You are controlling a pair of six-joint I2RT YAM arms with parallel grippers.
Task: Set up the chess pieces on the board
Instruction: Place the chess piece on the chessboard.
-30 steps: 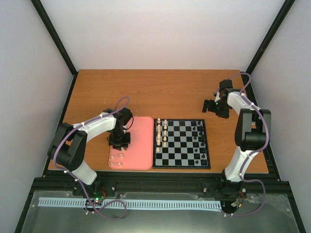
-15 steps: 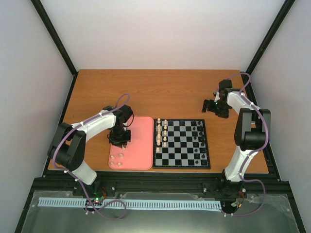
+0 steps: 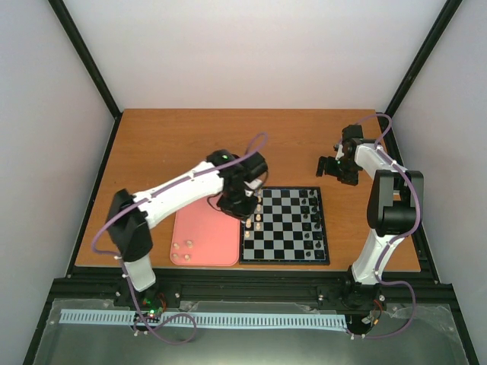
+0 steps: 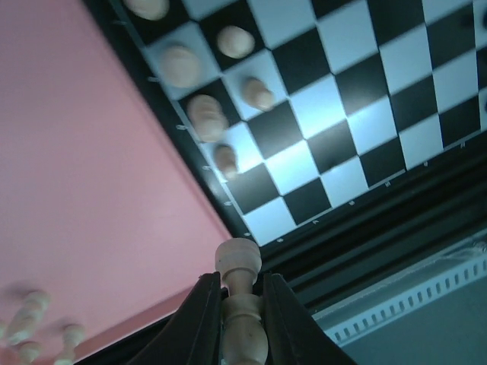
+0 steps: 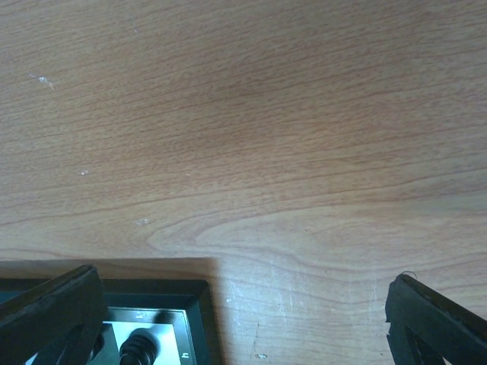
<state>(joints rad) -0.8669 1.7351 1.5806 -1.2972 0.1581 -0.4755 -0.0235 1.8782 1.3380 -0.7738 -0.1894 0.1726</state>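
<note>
I saw the board [image 3: 285,237] as a flat square of glossy black and pale grey checks with a thin black border. There were tiny marks on the border that I couldn't read. Touching the board's left side lay the tray [image 3: 205,228], smooth salmon pink with rounded corners. The loose cream pieces [image 3: 183,251] sat at its near corner. Over the board's left edge, the left gripper [image 4: 241,293] was pinched tight on the held piece [image 4: 238,262], cream with a turned shape, a round head and a collar. A second before, that arm hung over the tray with the claw not yet fully closed. The standing cream pieces [image 3: 257,217] were in the board's left columns and the black pieces [image 3: 309,207] in its right. Beyond the board's far right corner, the right gripper [image 5: 243,319] was spread wide over the bare wood-grain table [image 5: 251,137], unchanged from earlier.
</note>
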